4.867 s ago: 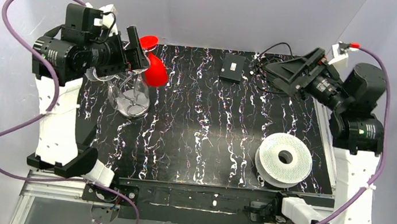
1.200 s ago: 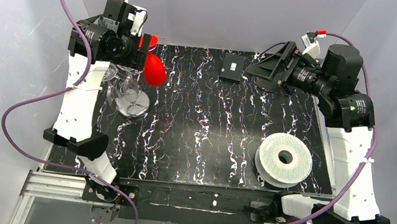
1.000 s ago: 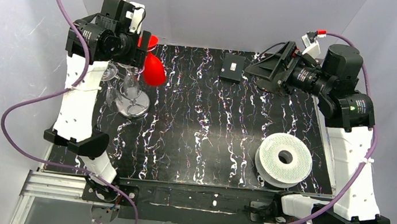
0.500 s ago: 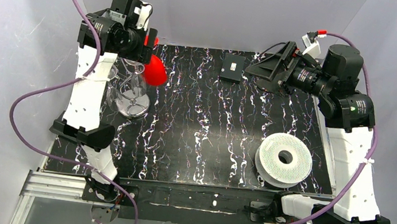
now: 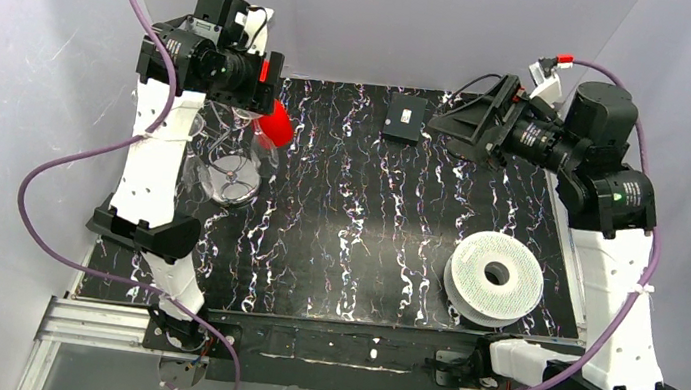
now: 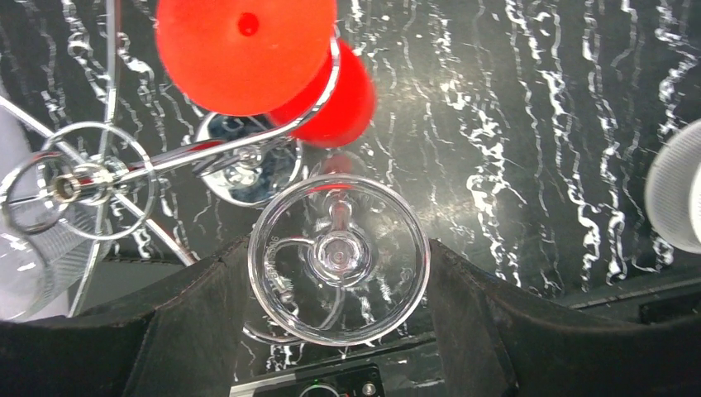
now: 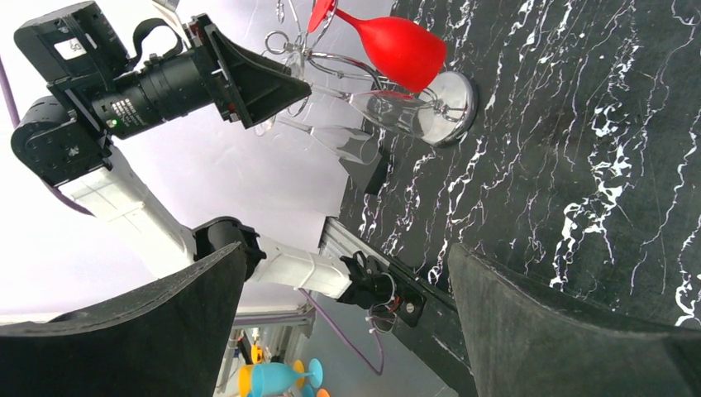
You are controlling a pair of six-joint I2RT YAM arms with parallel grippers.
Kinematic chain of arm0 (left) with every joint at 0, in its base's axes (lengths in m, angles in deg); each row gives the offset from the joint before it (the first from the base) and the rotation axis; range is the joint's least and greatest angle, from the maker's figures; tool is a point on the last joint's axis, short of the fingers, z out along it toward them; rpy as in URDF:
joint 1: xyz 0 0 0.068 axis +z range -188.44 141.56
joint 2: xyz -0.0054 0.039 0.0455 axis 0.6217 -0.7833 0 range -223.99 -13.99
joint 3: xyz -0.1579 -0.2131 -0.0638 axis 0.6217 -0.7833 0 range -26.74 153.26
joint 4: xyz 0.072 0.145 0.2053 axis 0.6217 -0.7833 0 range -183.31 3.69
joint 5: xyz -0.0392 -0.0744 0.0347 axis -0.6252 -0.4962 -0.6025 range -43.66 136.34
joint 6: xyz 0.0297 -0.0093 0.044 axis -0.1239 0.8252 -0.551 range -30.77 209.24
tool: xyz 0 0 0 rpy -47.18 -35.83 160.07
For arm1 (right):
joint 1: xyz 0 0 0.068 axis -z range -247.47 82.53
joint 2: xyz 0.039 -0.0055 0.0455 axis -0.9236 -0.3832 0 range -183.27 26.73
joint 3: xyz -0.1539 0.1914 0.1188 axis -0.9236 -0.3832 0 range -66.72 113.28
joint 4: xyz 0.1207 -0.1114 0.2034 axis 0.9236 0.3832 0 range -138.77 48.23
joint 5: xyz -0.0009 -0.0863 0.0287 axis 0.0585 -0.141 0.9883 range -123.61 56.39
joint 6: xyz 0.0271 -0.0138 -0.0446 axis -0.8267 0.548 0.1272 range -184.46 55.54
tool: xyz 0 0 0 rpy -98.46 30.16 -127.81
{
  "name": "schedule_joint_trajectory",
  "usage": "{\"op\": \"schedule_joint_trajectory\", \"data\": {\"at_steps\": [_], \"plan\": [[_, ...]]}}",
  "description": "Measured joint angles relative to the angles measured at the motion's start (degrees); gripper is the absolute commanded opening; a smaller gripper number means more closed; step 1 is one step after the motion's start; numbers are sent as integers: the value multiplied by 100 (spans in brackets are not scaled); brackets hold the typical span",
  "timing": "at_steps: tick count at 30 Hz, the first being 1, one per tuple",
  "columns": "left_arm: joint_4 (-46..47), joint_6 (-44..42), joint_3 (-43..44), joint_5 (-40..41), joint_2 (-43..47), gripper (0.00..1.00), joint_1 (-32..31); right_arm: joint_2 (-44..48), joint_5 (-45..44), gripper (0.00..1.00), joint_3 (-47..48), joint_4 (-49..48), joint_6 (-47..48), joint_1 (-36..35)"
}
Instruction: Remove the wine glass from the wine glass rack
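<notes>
From above: holds left hand [image 5: 267,94] over the wine glass rack [image 5: 225,182], right hand [image 5: 457,119] poised far right. Left wrist: grips clear wine glass [image 6: 339,258] by its foot, beside rack; embossed lettering [image 6: 270,258] illegible. Right wrist: gapes wide, empty.

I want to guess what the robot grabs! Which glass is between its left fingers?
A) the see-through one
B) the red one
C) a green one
A: the left wrist view shows the clear glass pinched by its round foot in the left gripper, while the red glass hangs on the rack.
</notes>
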Motion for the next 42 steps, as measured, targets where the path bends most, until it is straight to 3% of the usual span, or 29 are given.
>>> {"op": "schedule_joint_trajectory", "data": {"at_steps": [16, 22, 29, 33, 39, 42], "plan": [[256, 466, -586, -2280, 535, 50, 0, 164, 780, 100, -680, -407, -35, -4], [299, 944, -704, -3355, 835, 49, -22, 188, 1069, 93, -911, -573, 155, -168], [490, 1762, -726, -4498, 857, 49, -328, 162, 1405, 87, -1001, -691, 719, -748], [911, 2629, -1010, -5261, 861, 42, -581, -223, 1661, 83, -999, -1073, 1060, -1408], [1263, 2951, -1139, -5388, 852, 42, -837, -719, 1716, 78, -804, -1475, 1099, -1958], [1335, 3034, -1161, -5392, 848, 42, -935, -879, 1775, 70, -804, -1676, 964, -2155]]}}
